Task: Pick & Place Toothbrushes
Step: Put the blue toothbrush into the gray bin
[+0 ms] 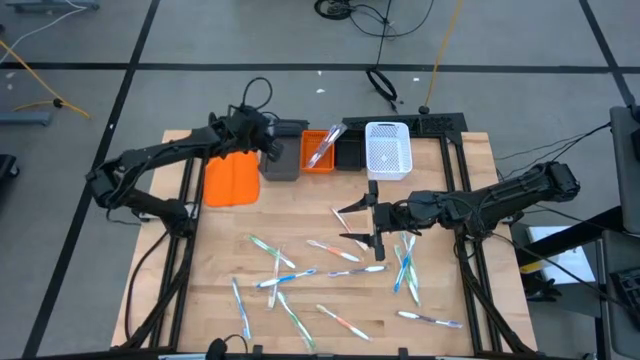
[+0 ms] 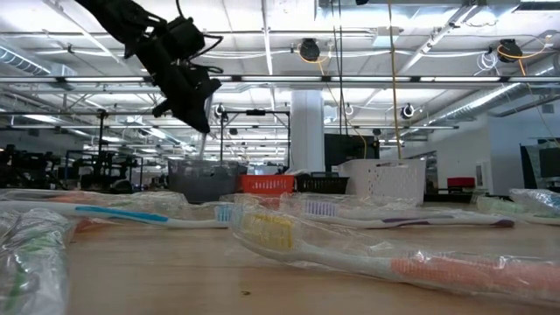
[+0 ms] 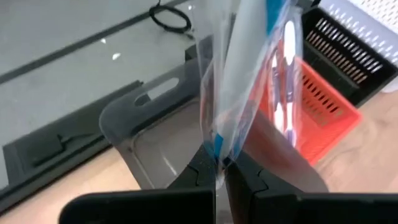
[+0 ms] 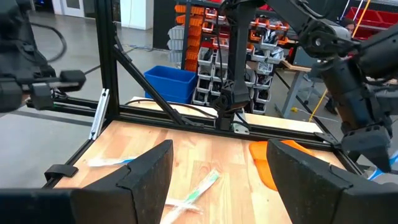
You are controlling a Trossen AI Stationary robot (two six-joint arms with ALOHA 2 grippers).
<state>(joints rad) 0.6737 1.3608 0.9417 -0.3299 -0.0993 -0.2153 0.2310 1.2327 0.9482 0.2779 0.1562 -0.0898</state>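
You're at the drop-off: your left hand (image 3: 221, 171), clamped on a wrapped toothbrush (image 3: 249, 74), holds it over the grey bin (image 1: 283, 160) at the worktop's far edge. Next, lower and release. Your right hand (image 1: 360, 222) waits mid-worktop, fingers apart, above the scattered toothbrushes (image 1: 330, 270).

Wooden table (image 1: 200, 280) bears scattered toothbrushes (image 1: 330, 250); bins (image 1: 388, 150) line its far edge.

Pale wood-grain tabletop (image 1: 300, 300), matt; toothbrushes (image 2: 350, 254) in glossy, crinkled clear wrap; smooth translucent grey plastic bin (image 3: 155, 137); perforated white basket (image 1: 388, 150).
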